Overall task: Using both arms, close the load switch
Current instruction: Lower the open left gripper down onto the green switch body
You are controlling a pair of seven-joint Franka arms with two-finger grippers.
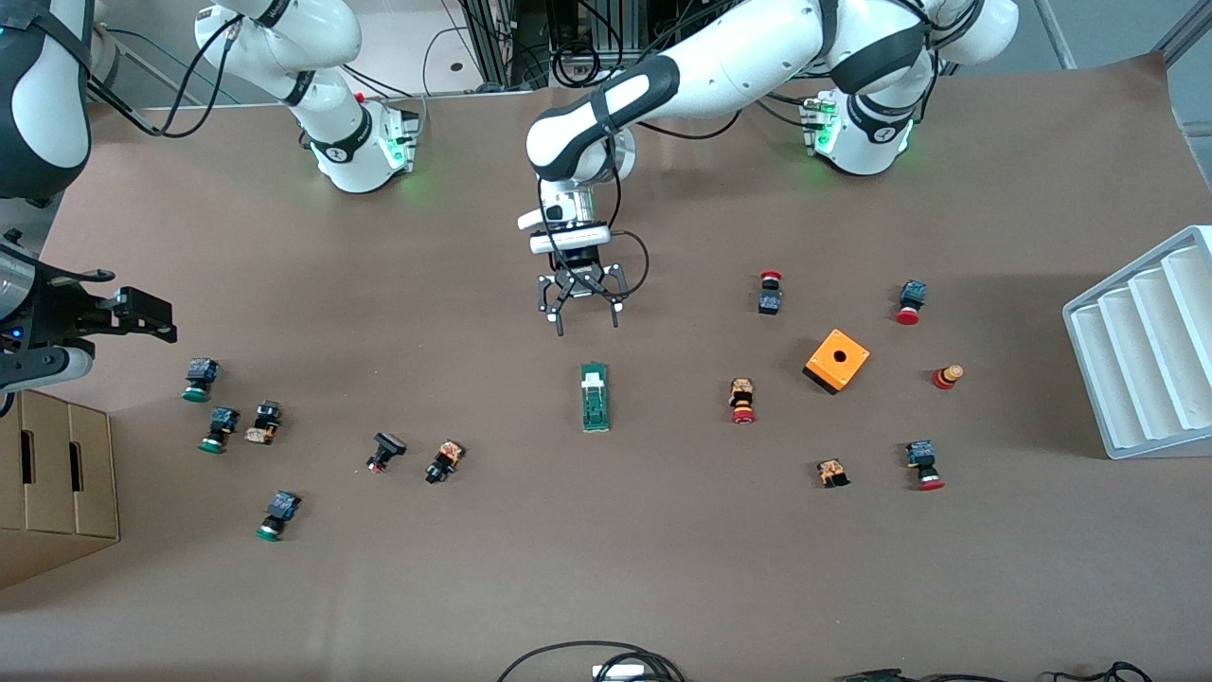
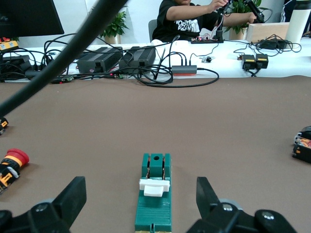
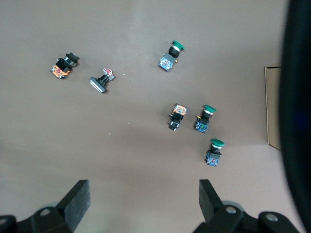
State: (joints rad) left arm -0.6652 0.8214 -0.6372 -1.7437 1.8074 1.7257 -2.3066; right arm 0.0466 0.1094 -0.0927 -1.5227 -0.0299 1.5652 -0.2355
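The load switch (image 1: 595, 396) is lying flat near the middle of the brown table (image 1: 663, 568), its long axis running toward the robots' bases, with the white sliding piece (image 1: 593, 379) sitting toward the end farther from the front camera. It is standing apart from every other part, which is leaving free room along both long sides for fingers.

The left gripper (image 1: 586, 314) is hanging low over the table, just short of the switch's farther end, with its jaws spread wide and empty. In the left wrist view the switch (image 2: 154, 196) is lying centred between the two fingertips (image 2: 73, 196), so the arm appears to be lining up to straddle the body or to press the white sliding piece (image 2: 154, 186).

The right gripper (image 1: 142, 315) is held up over the right arm's end of the table, jaws likewise wide and gripping nothing. Its wrist camera is looking straight down on green-capped push buttons (image 3: 209, 117), not on the switch; this arm appears to be waiting.

Red-capped push buttons (image 1: 743, 402) and an orange box (image 1: 837, 360) with a hole are lying scattered toward the left arm's end. A white ribbed rack (image 1: 1150, 350) is standing at that end's edge, and a cardboard box (image 1: 57, 474) at the other.

The surface is a plain matte brown sheet. Past the table edge, the left wrist view is showing black power units (image 2: 116, 59), cables and a seated person (image 2: 187, 22) at a white desk.
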